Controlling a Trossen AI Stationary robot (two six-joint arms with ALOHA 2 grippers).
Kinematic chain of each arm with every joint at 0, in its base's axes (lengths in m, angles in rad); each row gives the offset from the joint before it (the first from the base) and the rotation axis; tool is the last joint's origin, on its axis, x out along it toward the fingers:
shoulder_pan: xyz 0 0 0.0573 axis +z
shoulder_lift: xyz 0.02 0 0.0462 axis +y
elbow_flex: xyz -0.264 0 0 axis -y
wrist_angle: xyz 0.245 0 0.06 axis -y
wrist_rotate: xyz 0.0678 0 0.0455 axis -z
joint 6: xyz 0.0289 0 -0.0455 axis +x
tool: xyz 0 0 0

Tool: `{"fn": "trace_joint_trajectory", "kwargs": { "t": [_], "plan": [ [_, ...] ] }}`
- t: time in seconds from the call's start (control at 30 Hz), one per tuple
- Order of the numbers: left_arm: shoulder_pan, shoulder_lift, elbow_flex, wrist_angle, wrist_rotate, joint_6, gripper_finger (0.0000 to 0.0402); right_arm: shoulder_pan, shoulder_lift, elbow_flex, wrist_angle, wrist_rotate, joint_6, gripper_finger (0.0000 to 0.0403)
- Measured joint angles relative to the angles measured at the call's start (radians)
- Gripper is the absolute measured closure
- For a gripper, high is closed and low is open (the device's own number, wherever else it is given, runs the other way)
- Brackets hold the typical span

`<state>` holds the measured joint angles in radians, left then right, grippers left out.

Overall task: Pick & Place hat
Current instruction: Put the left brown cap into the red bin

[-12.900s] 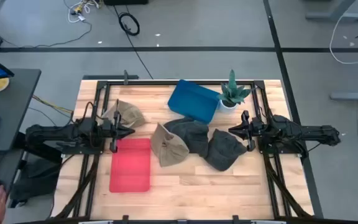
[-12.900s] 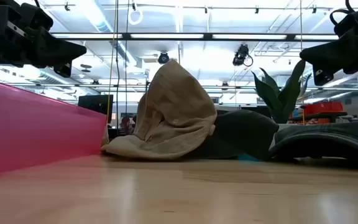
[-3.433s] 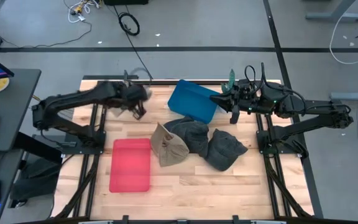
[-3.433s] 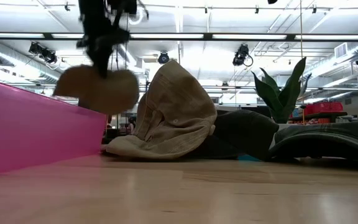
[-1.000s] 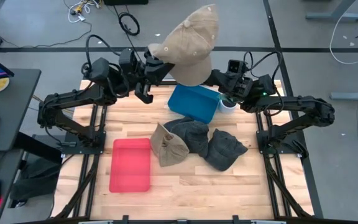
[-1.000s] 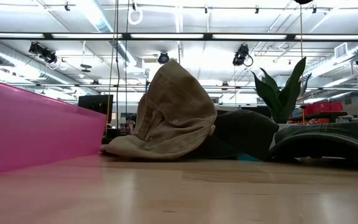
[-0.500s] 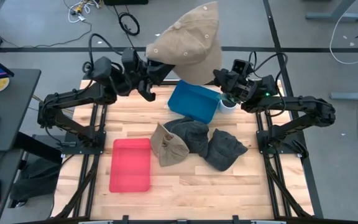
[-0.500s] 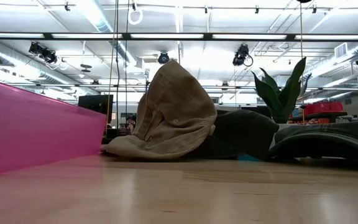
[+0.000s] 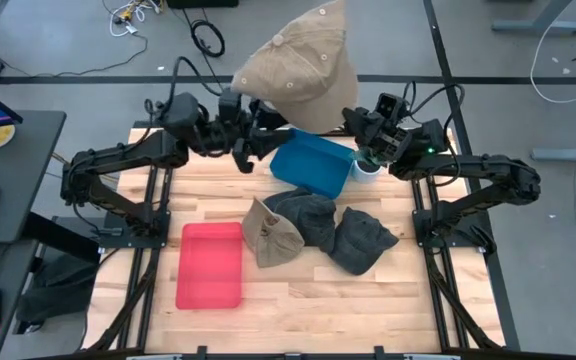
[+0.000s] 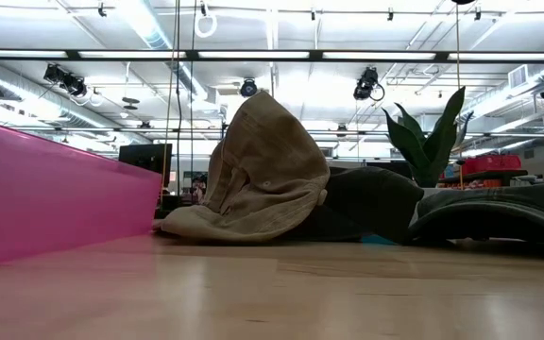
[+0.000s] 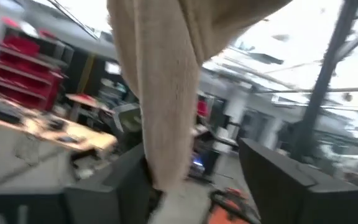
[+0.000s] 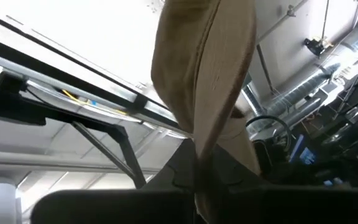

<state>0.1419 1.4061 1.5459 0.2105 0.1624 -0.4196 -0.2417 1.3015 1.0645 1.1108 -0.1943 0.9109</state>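
Observation:
A tan hat (image 9: pixel 298 68) is held high above the table's far edge, between both raised arms. My right gripper (image 9: pixel 352 117) is shut on its right lower edge. My left gripper (image 9: pixel 259 120) is open at the hat's left lower edge. In the left wrist view a hanging fold of the hat (image 11: pixel 166 112) stands between the two spread fingers (image 11: pixel 278 180), nearer one of them. A second tan hat (image 9: pixel 271 233) and two dark hats (image 9: pixel 308 214) (image 9: pixel 364 240) lie in a heap on the table's middle. My right gripper pinches the tan hat's lower edge (image 12: pixel 199 152) between its two shut fingers, which point upward from below. The hat rises above the fingers, lifted clear of the table. My left gripper: whether the hanging cloth (image 11: pixel 157 174) touches one finger, I cannot tell.
A blue bin (image 9: pixel 311 164) lies at the far middle below the raised hat, with a potted plant (image 9: pixel 373 150) to its right. A pink bin (image 9: pixel 210 264) sits at the near left. The low view shows the heaped hats (image 10: pixel 263 170) and the pink wall (image 10: pixel 55 198).
The tan hat has been lifted high over the far edge. My left arm has risen and moved toward the table's far middle. My right arm has risen too.

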Motion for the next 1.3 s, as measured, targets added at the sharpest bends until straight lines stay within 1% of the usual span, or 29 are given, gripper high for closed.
{"fn": "trace_joint_trajectory", "kwargs": {
  "t": [0.1,0.2,0.27,0.33,0.47,0.6,0.67,0.77,0.87,0.97,1.03,1.3],
  "plan": [
    [0.0,-0.039,0.0,-0.068,0.047,-0.015,0.012,-0.032,-0.029,0.0,-0.033,-0.047,-0.001,0.0395],
    [0.0,-0.109,-0.001,-0.148,0.074,0.007,0.0112,-0.063,-0.079,0.0,-0.115,-0.053,-0.034,0.0396],
    [0.004,-0.163,0.0,-0.202,0.073,0.018,0.0111,-0.085,-0.109,0.0,-0.2,-0.06,-0.066,0.0396],
    [0.007,-0.211,0.0,-0.241,0.037,0.038,0.0111,-0.107,-0.137,0.0,-0.267,-0.1,-0.074,0.0396],
    [0.009,-0.305,0.0,-0.317,-0.098,0.112,0.0111,-0.133,-0.18,0.0,-0.362,-0.197,-0.07,0.0396],
    [0.05,-0.364,0.001,-0.346,-0.112,0.102,0.011,-0.135,-0.189,0.0,-0.457,-0.282,-0.066,0.0396],
    [0.059,-0.371,0.002,-0.363,-0.1,0.063,0.011,-0.128,-0.188,0.0,-0.499,-0.317,-0.077,0.0396],
    [0.065,-0.367,0.002,-0.434,-0.08,0.019,0.011,-0.103,-0.179,0.0,-0.57,-0.319,-0.101,0.0396],
    [0.072,-0.353,0.0,-0.543,-0.071,-0.052,0.011,-0.083,-0.169,0.0,-0.586,-0.339,-0.115,0.0396],
    [0.073,-0.331,0.0,-0.583,-0.044,-0.105,0.011,-0.073,-0.157,0.0,-0.601,-0.37,-0.118,0.0396],
    [0.073,-0.304,0.0,-0.549,-0.01,-0.126,0.011,-0.064,-0.145,0.0,-0.612,-0.375,-0.12,0.0396],
    [0.073,-0.243,0.0,-0.439,0.183,-0.19,0.011,-0.055,-0.125,0.0,-0.635,-0.38,-0.15,0.0396]
  ]
}}
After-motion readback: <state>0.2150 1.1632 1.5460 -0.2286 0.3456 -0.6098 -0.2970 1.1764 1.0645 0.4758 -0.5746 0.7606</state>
